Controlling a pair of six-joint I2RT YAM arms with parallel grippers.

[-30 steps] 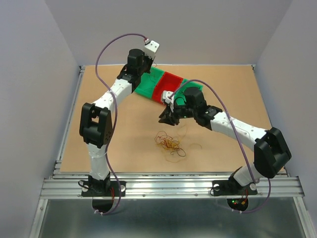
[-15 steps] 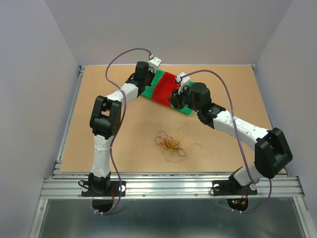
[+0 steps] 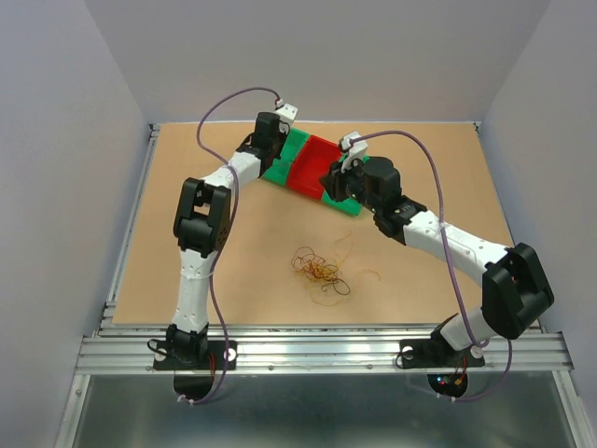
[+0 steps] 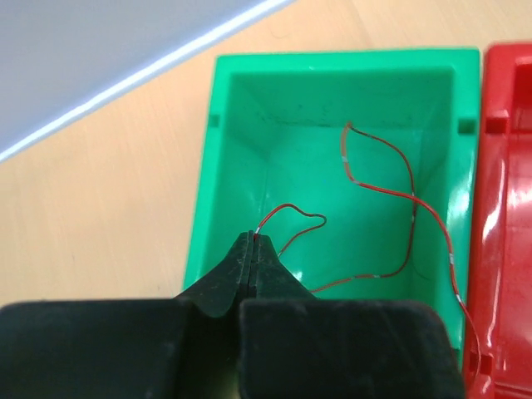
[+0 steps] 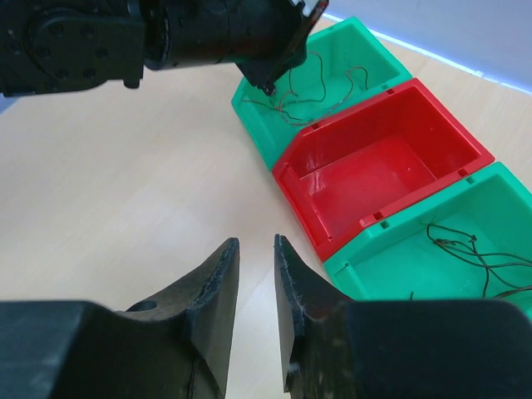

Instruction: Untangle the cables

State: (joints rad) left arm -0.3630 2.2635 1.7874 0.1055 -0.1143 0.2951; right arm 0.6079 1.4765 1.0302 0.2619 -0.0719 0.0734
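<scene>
A clump of thin orange, red and dark cables lies on the table in front of the arms. My left gripper is shut on one end of a red cable that lies curled in the left green bin. In the top view the left gripper is over that bin. My right gripper is open a little and empty, over bare table beside the red bin. The top view shows the right gripper at the bins' near side.
Three bins stand in a row at the back: left green with thin wires, red empty, right green with dark wires. Single loose strands lie right of the clump. The left gripper shows in the right wrist view.
My right gripper has moved from near the clump up to the bins. My left arm has stretched out and its gripper has come down over the left green bin.
</scene>
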